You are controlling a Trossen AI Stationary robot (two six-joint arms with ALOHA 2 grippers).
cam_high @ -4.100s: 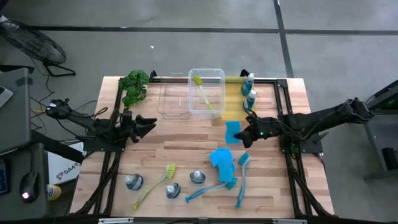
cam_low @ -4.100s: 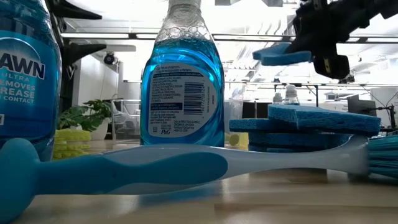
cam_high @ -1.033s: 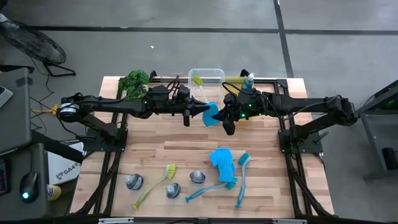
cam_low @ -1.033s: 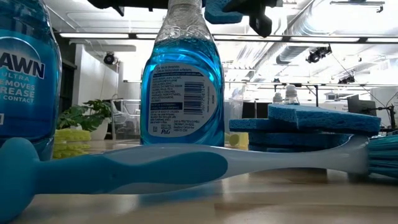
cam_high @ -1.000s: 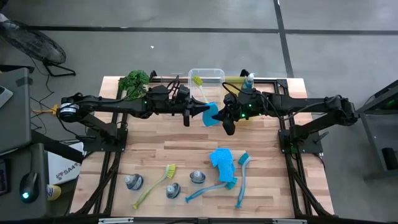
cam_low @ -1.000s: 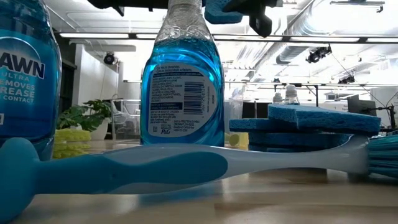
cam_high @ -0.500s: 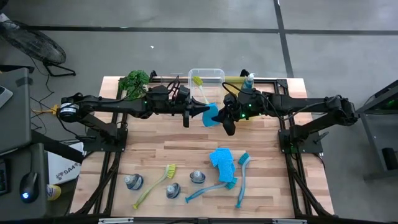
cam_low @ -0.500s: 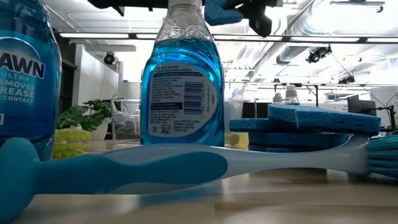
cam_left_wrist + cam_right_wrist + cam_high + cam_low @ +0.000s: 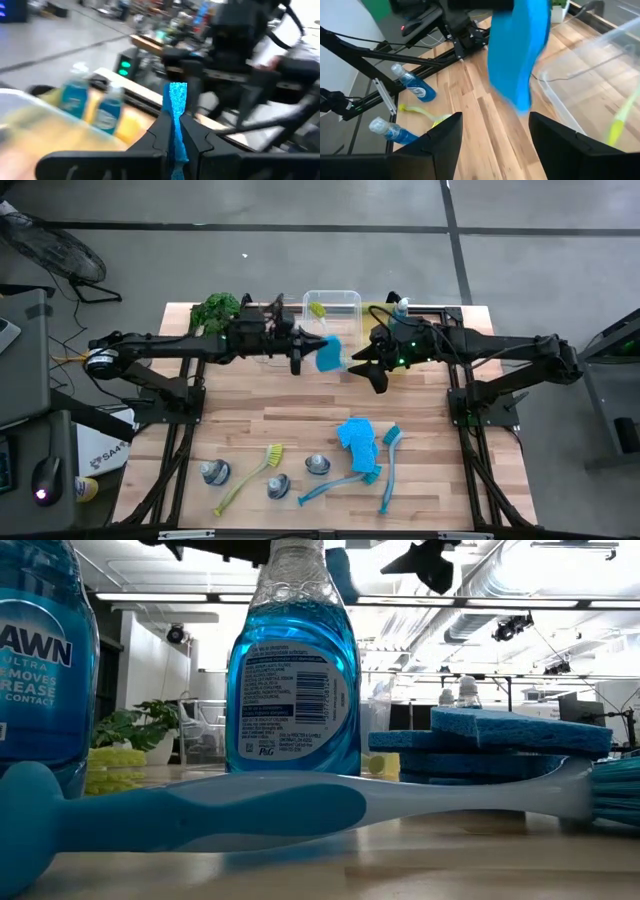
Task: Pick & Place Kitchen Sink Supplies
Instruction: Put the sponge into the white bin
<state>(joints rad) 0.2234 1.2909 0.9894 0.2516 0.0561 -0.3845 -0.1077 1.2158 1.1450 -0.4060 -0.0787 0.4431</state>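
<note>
Since a second ago my right gripper (image 9: 362, 363) has let go, fingers apart; left gripper (image 9: 302, 356) pinches the blue sponge (image 9: 329, 354) alone.

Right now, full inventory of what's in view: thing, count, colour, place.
held sponge: 1, blue, mid-air at table centre, pinched on edge by the left gripper
sponge stack: several, blue, front centre-right
blue dish brushes: 2, blue, front right beside the stack
front dish brush: 1, yellow-green, front left
binned dish brush: 1, yellow-green, inside the clear bin
standing bottles: 3, blue liquid, grey caps, front left to centre
standing bottle: at least 1, blue, on the yellow mat
clear bin: 1, back centre
yellow mat: 1, back, right of the clear bin
plant: 1, green, back left
table: 1, wood
left gripper: shut on the held sponge
right gripper: open, just right of that sponge, apart from it
</note>
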